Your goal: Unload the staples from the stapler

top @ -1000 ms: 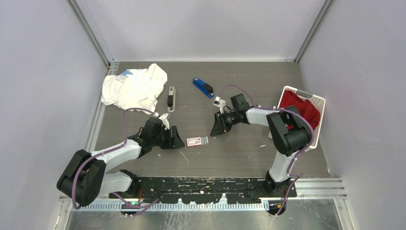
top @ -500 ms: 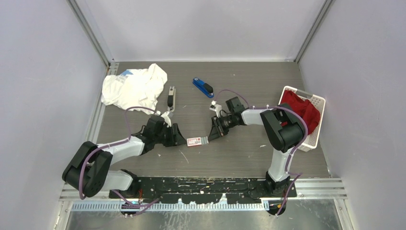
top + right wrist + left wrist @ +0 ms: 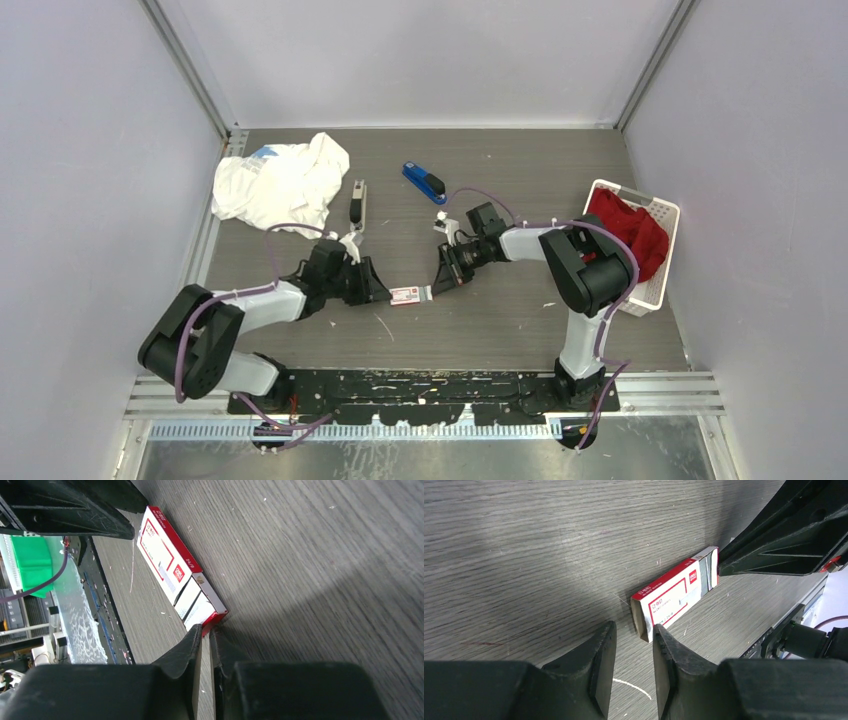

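Containers: a white perforated basket [image 3: 662, 212] stands at the right edge of the table [image 3: 500, 330] and holds a bundled red cloth [image 3: 625, 225]. A small white-and-red box [image 3: 409, 295] lies flat at table centre. Its grey inner tray shows at the end facing the right arm; what is inside cannot be determined.

Task items: the staples cannot be made out in any view. A blue stapler [image 3: 424, 182] lies at the far centre, close to the right gripper's wrist camera. Its long axis runs diagonally from far-left to near-right. A second, grey-and-black stapler [image 3: 357, 205] lies beside a crumpled white cloth [image 3: 280, 185], its long axis running near to far.

The box's long axis runs left to right, directly between the two claws.

Left gripper [image 3: 633, 632]: fingers narrowly apart, nothing between them, the box's end just ahead of the tips.

Right gripper [image 3: 206, 629]: fingers drawn together to a thin slit, tips touching the box's red end. Whether that end is pinched cannot be determined.
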